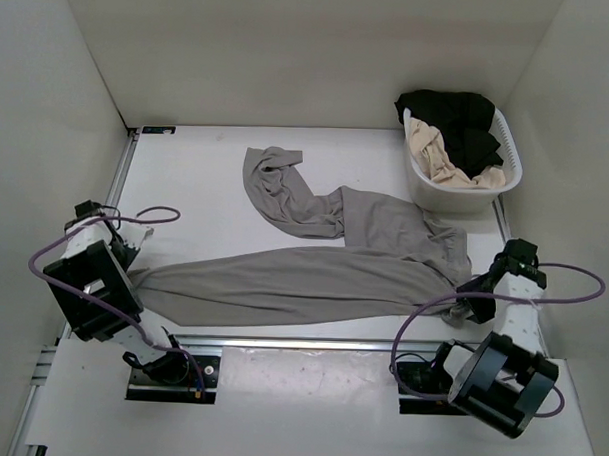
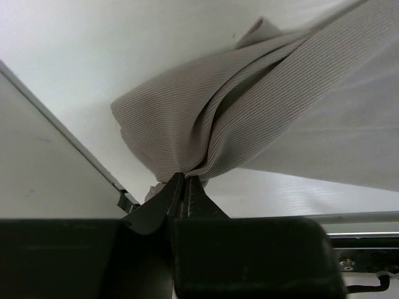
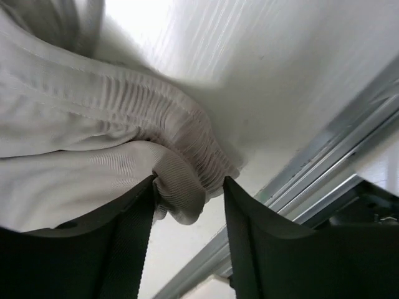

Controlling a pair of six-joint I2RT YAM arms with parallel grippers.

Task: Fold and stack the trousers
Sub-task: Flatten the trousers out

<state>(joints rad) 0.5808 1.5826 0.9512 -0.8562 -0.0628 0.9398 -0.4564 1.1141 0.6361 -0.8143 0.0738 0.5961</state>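
Note:
The taupe-grey trousers (image 1: 313,273) lie spread on the white table (image 1: 186,174). One leg runs left along the front edge, and the other bends up toward the back (image 1: 271,177). My left gripper (image 1: 135,267) is shut on the cuff end of the long leg; the left wrist view shows the fabric (image 2: 206,124) bunched at the closed tips (image 2: 182,179). My right gripper (image 1: 467,302) is at the waist end. In the right wrist view it (image 3: 187,190) is open, with the ribbed waistband (image 3: 181,180) lying between the two fingers (image 3: 128,230).
A white laundry basket (image 1: 466,194) stands at the back right with a black garment (image 1: 458,118) and a beige-cream garment (image 1: 437,158) in it. White walls enclose the table. A metal rail (image 1: 300,343) runs along the front edge.

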